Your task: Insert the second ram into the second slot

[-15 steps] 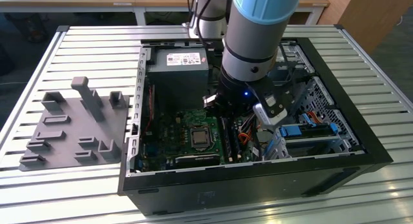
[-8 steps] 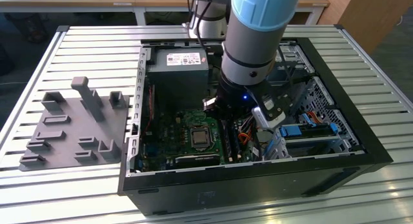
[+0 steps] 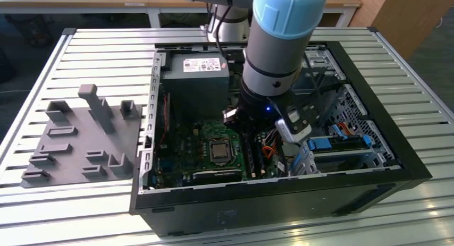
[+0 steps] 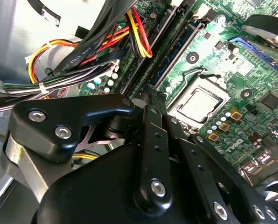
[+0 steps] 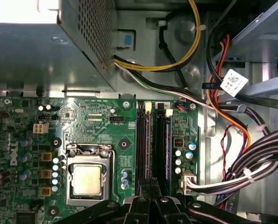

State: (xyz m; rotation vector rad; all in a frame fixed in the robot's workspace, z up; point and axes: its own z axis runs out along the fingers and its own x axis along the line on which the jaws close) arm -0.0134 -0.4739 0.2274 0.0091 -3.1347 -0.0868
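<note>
My gripper [image 3: 243, 128] reaches down into the open computer case [image 3: 397, 150], over the motherboard's ram slots [image 3: 257, 158]. In both wrist views its black fingers are shut, their tips [image 5: 150, 184] [image 4: 148, 93] together at one end of the slots [image 5: 154, 140] [image 4: 176, 56]. The second ram [image 5: 154, 149] shows there as a thin dark stick, edge-on, standing in the slots and running away from the fingertips. The tips are on or just above its end. How deep it sits I cannot tell.
Beside the slots lie the silver processor socket [image 5: 86, 179] [image 4: 197, 105] and bundles of cables [image 5: 251, 154] [image 4: 83, 56]. The grey power supply [image 3: 195, 76] fills the case's far corner. A grey fixture plate [image 3: 78, 140] lies on the slatted table at the exterior view's left.
</note>
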